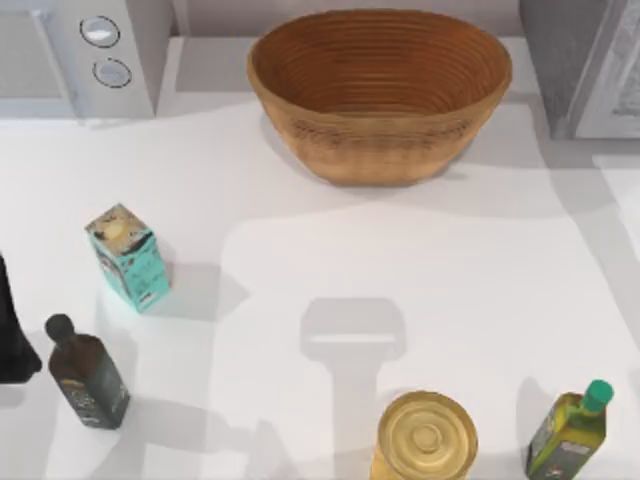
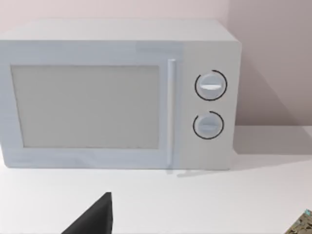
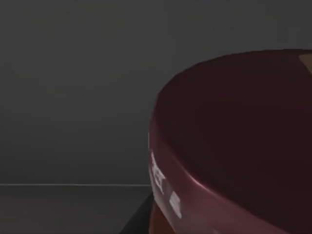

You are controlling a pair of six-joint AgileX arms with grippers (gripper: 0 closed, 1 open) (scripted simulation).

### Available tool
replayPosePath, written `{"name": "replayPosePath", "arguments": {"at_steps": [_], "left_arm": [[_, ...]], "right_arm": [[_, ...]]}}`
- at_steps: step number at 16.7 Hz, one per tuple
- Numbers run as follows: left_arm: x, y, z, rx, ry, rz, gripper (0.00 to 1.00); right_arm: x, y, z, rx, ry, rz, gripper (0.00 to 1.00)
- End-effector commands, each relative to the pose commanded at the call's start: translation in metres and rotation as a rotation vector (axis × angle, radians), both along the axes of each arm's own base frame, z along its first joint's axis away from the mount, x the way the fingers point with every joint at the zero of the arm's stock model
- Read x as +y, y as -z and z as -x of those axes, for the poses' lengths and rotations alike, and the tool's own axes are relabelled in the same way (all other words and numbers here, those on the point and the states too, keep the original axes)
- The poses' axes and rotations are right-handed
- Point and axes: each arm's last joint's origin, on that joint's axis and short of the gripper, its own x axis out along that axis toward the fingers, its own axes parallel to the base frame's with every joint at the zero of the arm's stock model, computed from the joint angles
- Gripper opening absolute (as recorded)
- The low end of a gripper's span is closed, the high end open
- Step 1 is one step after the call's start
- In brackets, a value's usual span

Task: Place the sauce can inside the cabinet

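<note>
The sauce can [image 3: 234, 146] looms very close in the right wrist view, its dark maroon lid and red rim seen against a dark grey enclosed space with a flat floor. A bit of the label side shows. The cabinet [image 1: 585, 60], grey and speckled with a white-framed door panel, stands at the table's far right corner in the top view. My left gripper [image 1: 12, 335] is parked at the left edge of the table, and a dark part of it [image 2: 92, 219] shows in the left wrist view.
A white microwave [image 1: 90, 50] with two round knobs [image 2: 210, 86] stands far left. A woven basket [image 1: 380, 90] sits far centre. A teal carton [image 1: 128, 257], a dark bottle [image 1: 88, 375], a gold-topped can [image 1: 426, 436] and a green bottle [image 1: 570, 430] stand nearer.
</note>
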Motion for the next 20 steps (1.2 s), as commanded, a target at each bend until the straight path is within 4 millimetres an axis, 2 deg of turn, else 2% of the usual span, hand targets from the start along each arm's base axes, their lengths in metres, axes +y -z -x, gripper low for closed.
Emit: {"name": "replayPosePath", "arguments": {"at_steps": [4, 6, 8, 12, 20], "left_arm": [[0.000, 0.000, 0.000, 0.000, 0.000, 0.000, 1.00], [0.000, 0.000, 0.000, 0.000, 0.000, 0.000, 1.00], [0.000, 0.000, 0.000, 0.000, 0.000, 0.000, 1.00], [0.000, 0.000, 0.000, 0.000, 0.000, 0.000, 1.00], [0.000, 0.000, 0.000, 0.000, 0.000, 0.000, 1.00]], "right_arm": [[0.006, 0.014, -0.069, 0.013, -0.014, -0.003, 0.00], [0.003, 0.021, -0.091, 0.013, -0.014, -0.005, 0.00], [-0.001, 0.023, -0.100, 0.003, -0.008, -0.006, 0.00], [-0.002, 0.023, -0.101, 0.002, -0.007, -0.007, 0.00], [-0.002, 0.023, -0.101, 0.002, -0.007, -0.007, 0.60]]}}
